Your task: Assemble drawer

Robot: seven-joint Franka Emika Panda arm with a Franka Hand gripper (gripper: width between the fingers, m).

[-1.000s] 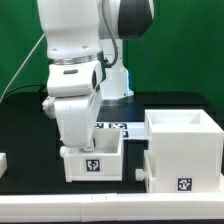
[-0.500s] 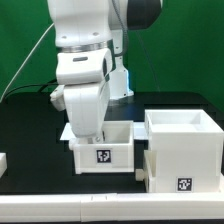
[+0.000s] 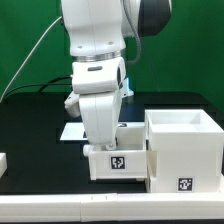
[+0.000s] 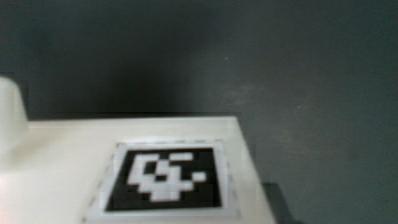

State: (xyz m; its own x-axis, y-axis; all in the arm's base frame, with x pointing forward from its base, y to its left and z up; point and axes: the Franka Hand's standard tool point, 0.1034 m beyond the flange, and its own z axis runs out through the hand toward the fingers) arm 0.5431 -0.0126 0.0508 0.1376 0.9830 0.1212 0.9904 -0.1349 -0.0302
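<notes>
The arm is carrying the small drawer box (image 3: 118, 160) low over the table (image 3: 30, 130), touching the larger housing (image 3: 183, 150). The gripper is down inside the small box, nearly shut on its hold. Aligning the walls squarely should prevent jamming.

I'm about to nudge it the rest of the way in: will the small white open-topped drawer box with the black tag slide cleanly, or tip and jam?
The small white open-topped drawer box looks rigid and thin-walled, so probably light and stiff. Its flat base above the black table suggests sliding, not rolling. Beside the larger white cabinet box, a skewed push might jam it.
</notes>
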